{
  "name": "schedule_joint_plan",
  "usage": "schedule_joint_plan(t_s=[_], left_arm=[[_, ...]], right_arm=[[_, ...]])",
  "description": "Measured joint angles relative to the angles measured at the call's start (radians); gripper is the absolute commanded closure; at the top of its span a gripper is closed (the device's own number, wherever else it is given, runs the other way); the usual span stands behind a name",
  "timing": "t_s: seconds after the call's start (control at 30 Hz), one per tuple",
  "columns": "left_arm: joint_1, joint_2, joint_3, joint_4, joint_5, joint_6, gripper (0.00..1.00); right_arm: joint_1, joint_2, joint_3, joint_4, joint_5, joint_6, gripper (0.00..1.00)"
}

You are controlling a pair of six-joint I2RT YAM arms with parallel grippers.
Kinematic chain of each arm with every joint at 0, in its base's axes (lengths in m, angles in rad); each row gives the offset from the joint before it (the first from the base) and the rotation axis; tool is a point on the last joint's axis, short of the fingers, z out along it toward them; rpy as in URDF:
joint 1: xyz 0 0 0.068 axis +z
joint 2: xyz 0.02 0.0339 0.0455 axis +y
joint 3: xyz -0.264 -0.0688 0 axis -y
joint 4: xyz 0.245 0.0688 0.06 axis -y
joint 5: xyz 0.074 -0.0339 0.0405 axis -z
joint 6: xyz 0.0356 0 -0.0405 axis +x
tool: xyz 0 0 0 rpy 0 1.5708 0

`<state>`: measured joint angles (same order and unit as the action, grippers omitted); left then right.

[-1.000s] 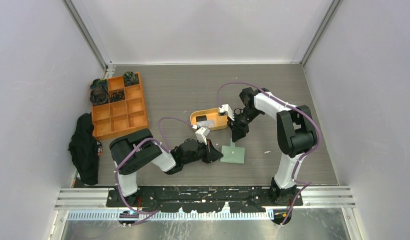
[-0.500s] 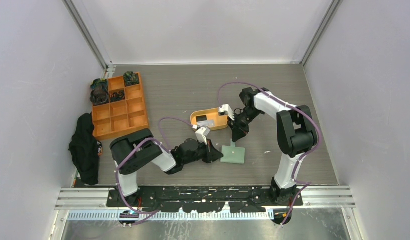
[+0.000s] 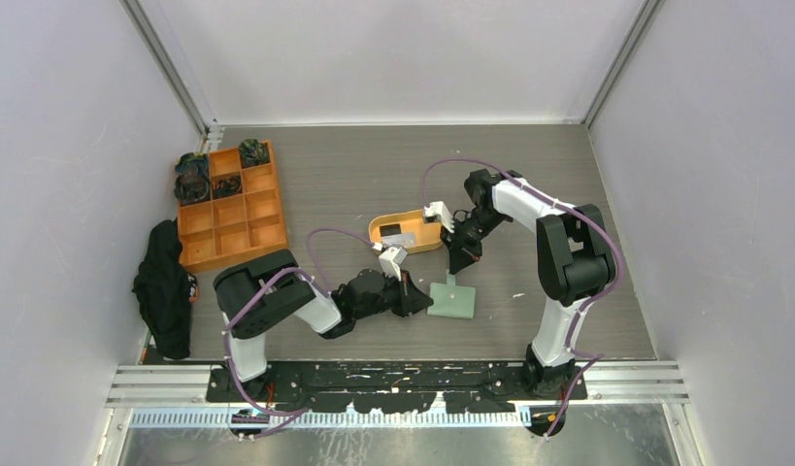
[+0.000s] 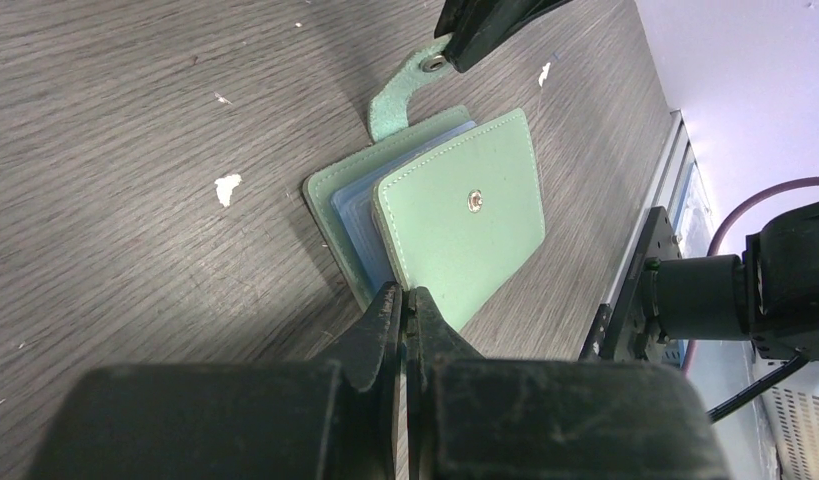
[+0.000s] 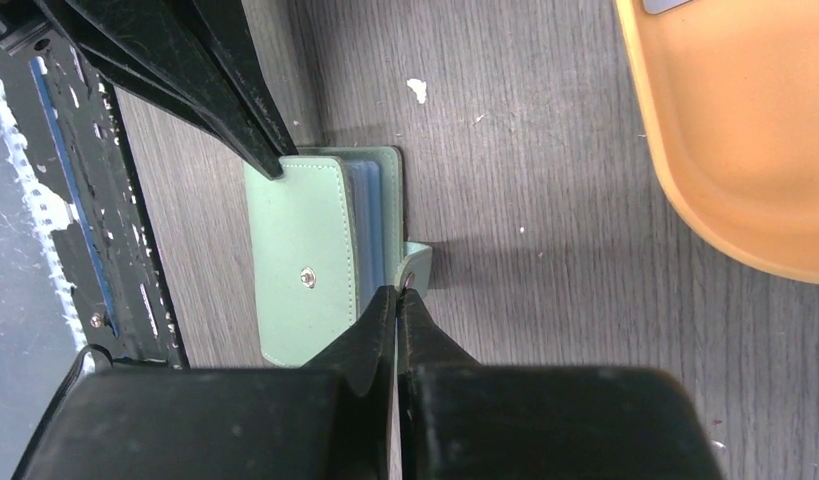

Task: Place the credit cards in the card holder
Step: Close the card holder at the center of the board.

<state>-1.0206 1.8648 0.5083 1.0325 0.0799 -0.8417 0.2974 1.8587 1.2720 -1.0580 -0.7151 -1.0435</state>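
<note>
**Table** (image 3: pixel 374 165): grey wood-grain surface carrying all items.

**Orange grid organiser** (image 3: pixel 244 206): far left. Four of its far compartments hold dark bundled items (image 3: pixel 192 184). A black cloth (image 3: pixel 164 286) lies beside its near-left corner.

**Orange oval tray** (image 3: pixel 379 231): centre of the table. It holds the credit cards (image 3: pixel 397 236); one pale card and one dark card can be made out.

**Card holder** (image 4: pixel 465 220): lies flat on the table just nearer than the tray, apart from it. The covers are folded together with the snap stud up, and pale blue inner sleeves (image 4: pixel 360 205) show at the edge.

**Right gripper** (image 5: pixel 396 295): fingers clamped on the snap tab (image 4: pixel 400 95), which extends from the card holder toward the tray.

**Left gripper** (image 4: pixel 405 300): fingers fully together, tips touching the card holder's left corner. Whether they pinch the cover cannot be determined.
</note>
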Motion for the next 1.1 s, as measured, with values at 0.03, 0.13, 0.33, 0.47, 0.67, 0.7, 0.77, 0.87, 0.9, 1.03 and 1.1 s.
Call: schedule_joint_plan(t_s=[0.03,0.13,0.33,0.47,0.67,0.7,0.77,0.87,0.9,1.03,1.1], left_arm=[[0.000,0.001,0.000,0.002,0.000,-0.001,1.00],[0.000,0.003,0.000,0.003,0.000,-0.009,1.00],[0.001,0.006,0.004,0.001,0.005,-0.025,1.00],[0.001,0.009,0.012,-0.009,0.018,-0.051,1.00],[0.001,0.014,0.032,-0.040,0.038,-0.096,1.00],[0.001,0.014,0.032,-0.040,0.038,-0.099,1.00],[0.001,0.014,0.032,-0.042,0.038,-0.106,1.00],[0.002,0.014,0.032,-0.044,0.039,-0.120,1.00],[0.002,0.014,0.032,-0.045,0.039,-0.122,1.00],[0.002,0.014,0.032,-0.046,0.045,-0.126,1.00],[0.002,0.016,0.034,-0.046,0.047,-0.129,1.00]], right_arm=[[0.000,0.000,0.000,0.003,0.000,0.002,0.99],[0.000,-0.003,0.000,0.009,0.001,0.002,0.99],[0.000,-0.061,-0.026,0.002,-0.001,-0.065,0.99],[0.011,-0.177,-0.103,0.003,0.010,-0.122,0.99],[0.120,-0.332,-0.260,0.085,0.121,-0.136,0.99],[0.134,-0.342,-0.275,0.097,0.137,-0.136,0.99],[0.163,-0.362,-0.314,0.134,0.179,-0.137,0.99],[0.197,-0.386,-0.365,0.183,0.232,-0.137,0.99],[0.208,-0.393,-0.381,0.197,0.250,-0.137,0.99],[0.239,-0.412,-0.410,0.231,0.300,-0.137,0.99],[0.245,-0.417,-0.415,0.241,0.314,-0.137,0.99]])
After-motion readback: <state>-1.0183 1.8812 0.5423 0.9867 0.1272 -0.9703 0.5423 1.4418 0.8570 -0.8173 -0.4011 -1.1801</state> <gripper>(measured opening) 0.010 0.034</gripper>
